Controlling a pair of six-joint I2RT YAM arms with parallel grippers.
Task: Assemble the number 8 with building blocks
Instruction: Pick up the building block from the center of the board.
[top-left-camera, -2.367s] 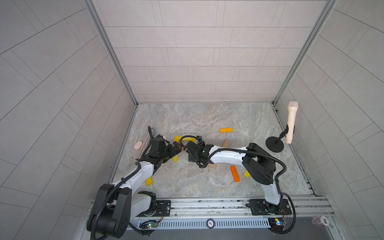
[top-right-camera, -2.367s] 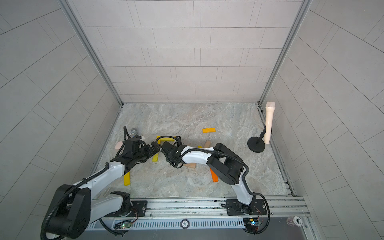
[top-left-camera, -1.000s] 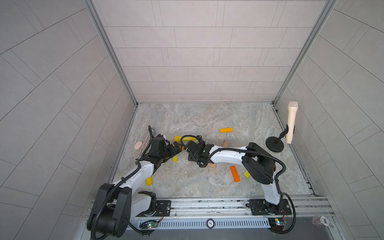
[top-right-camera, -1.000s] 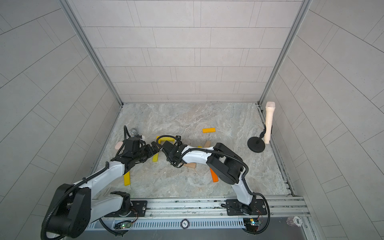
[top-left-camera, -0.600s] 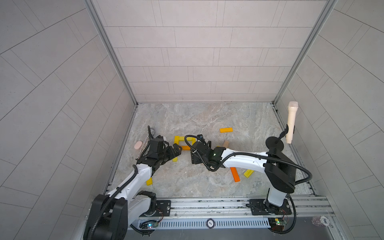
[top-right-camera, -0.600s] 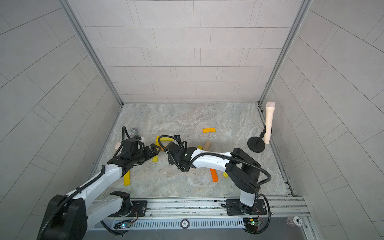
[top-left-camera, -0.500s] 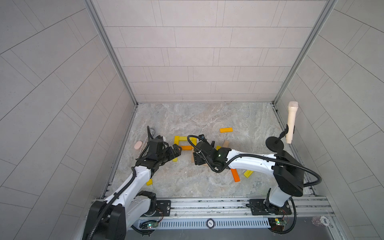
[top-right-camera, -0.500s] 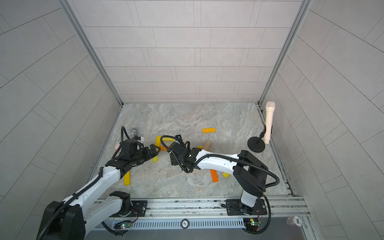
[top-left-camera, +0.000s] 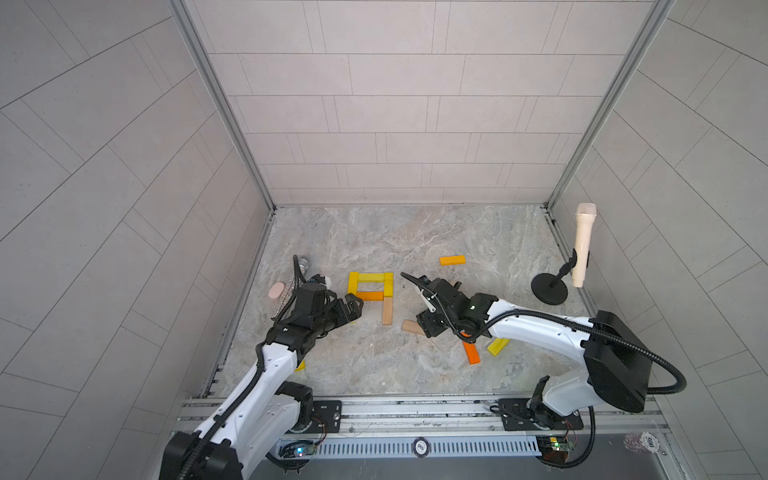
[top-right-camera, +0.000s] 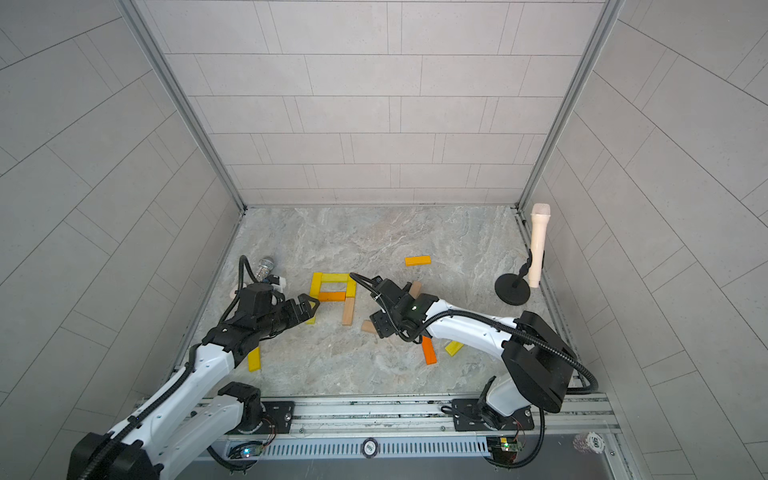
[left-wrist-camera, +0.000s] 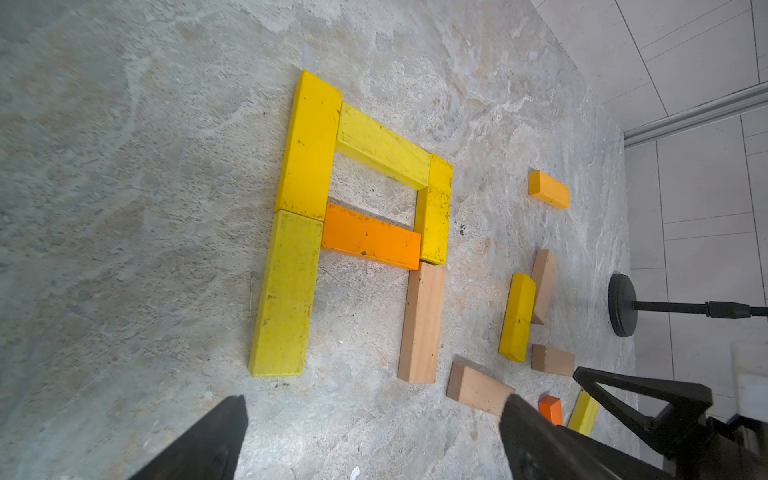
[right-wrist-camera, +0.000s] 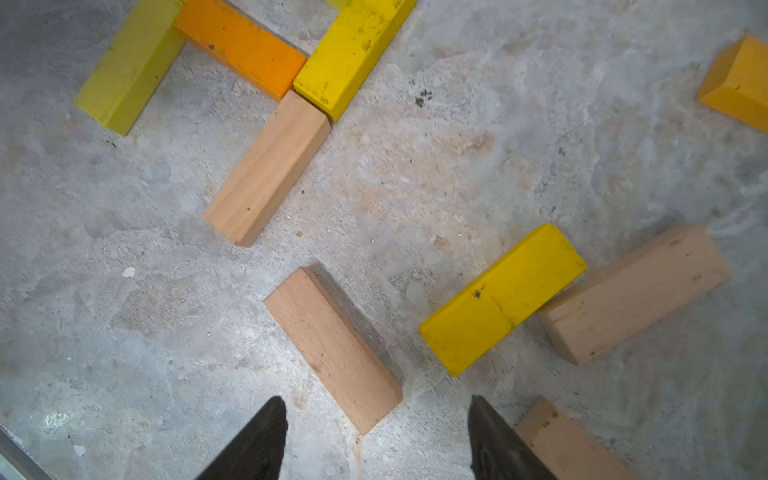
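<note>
Building blocks, flat wooden bars in yellow, orange and tan (top-left-camera: 370, 296), are laid left of the counter's middle as a closed square with two legs unjoined toward the robot. Others are scattered rightward. Both the left fingers (left-wrist-camera: 216, 444) and the right fingers (right-wrist-camera: 257, 444) are held spread, empty. Open grey marbled counter (top-left-camera: 415, 237) is bounded behind by pale tiled walls (top-left-camera: 415, 124).
</note>
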